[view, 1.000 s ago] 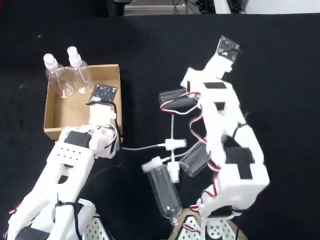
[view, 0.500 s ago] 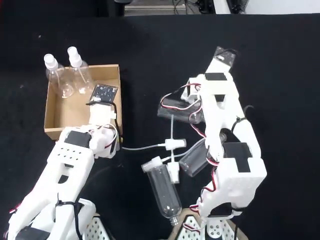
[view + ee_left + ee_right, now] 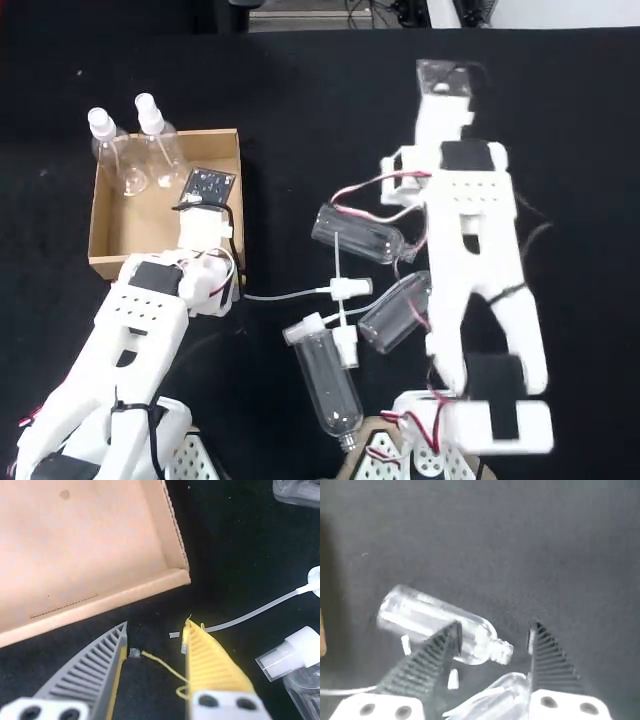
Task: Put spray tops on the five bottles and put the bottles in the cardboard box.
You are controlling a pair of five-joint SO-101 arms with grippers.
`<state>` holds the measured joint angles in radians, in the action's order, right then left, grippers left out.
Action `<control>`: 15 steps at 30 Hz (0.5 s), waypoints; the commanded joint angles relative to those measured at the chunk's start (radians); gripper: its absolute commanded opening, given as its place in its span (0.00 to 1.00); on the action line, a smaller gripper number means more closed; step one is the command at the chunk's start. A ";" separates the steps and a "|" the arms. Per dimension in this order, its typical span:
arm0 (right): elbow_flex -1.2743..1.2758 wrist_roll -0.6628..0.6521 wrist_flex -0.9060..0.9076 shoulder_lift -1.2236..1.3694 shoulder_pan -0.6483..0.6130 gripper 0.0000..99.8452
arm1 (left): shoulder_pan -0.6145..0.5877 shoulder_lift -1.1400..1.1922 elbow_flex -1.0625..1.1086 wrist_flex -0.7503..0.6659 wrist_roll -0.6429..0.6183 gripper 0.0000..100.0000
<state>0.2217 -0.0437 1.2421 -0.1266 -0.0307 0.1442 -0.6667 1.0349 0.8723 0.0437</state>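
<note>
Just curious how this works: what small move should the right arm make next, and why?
Probably lower the right pincer onto the capless bottle lying on the table below it. The pincer is open above the bottle's neck end, and that bottle is not yet capped.

No text, label, number or sign is being shown legibly on anything in view. The cardboard box (image 3: 135, 228) is being presented with plain brown faces, and the clear bottles (image 3: 330, 385) are being presented without any markings. Pale specks are being shown on a dark board (image 3: 209, 186) beside the box, too small to be read.
</note>
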 commanded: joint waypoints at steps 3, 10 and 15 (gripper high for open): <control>0.090 -0.298 -0.011 -0.044 -0.121 0.33 | -0.001 -0.028 -0.015 -0.012 -0.002 0.17; 0.142 -0.460 -0.023 0.051 -0.190 0.39 | -0.001 -0.028 -0.015 -0.012 -0.002 0.17; 0.151 -0.543 -0.092 0.142 -0.130 0.39 | -0.001 -0.028 -0.015 -0.012 -0.002 0.17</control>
<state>0.3721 -0.5363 1.2006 -0.0115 -0.1995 0.1442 -0.6667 1.0349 0.8723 0.0437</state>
